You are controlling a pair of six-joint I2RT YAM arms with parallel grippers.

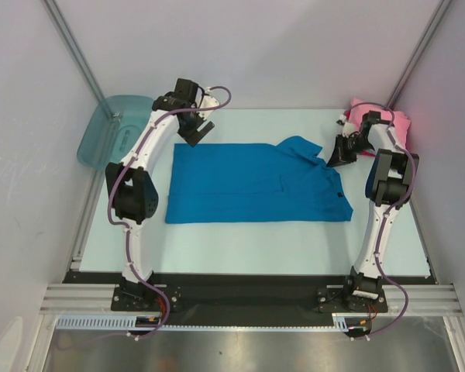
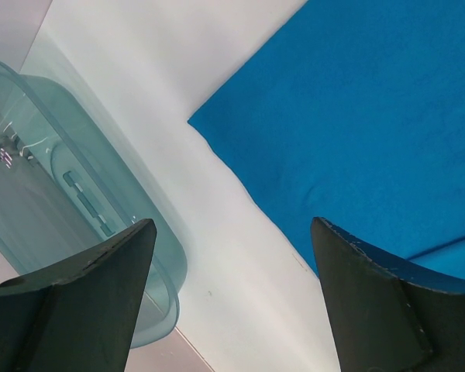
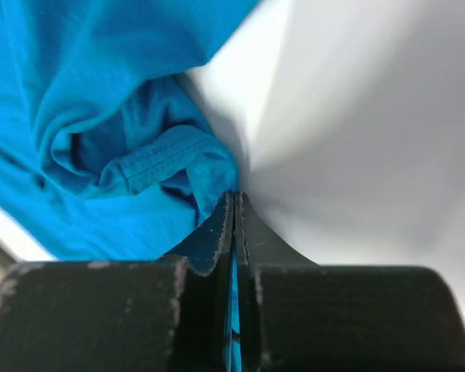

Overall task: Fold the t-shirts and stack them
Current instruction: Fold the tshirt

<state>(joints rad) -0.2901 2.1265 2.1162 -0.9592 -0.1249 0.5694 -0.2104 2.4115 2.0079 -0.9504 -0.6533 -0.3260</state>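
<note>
In the centre of the overhead view, a bright blue t-shirt lies spread flat on a pale table, its long side running left to right across the frame. Most of the cloth is smooth. Only its upper right corner is bunched up into a small rumpled peak.

The right gripper sits at that bunched corner, in the upper right of the frame. Seen from the right wrist, its two dark fingers are pressed together with a thin sliver of blue cloth caught between them. A crumpled fold with a stitched hem lies just above the tips. The claw is pinching the edge of the blue shirt.

The left gripper hangs over the shirt's upper left corner, in the upper left of the overhead frame. From the left wrist, its fingers stand spread wide at the bottom of the picture with nothing between them. The shirt's pointed corner fills the upper right of that picture, with bare table below it.

A pink t-shirt lies crumpled in the upper right of the overhead frame, at the far corner of the table, partly hidden behind the right arm.

A translucent teal tub rests tilted at the upper left, just beside the table's corner and apart from the blue shirt.
</note>
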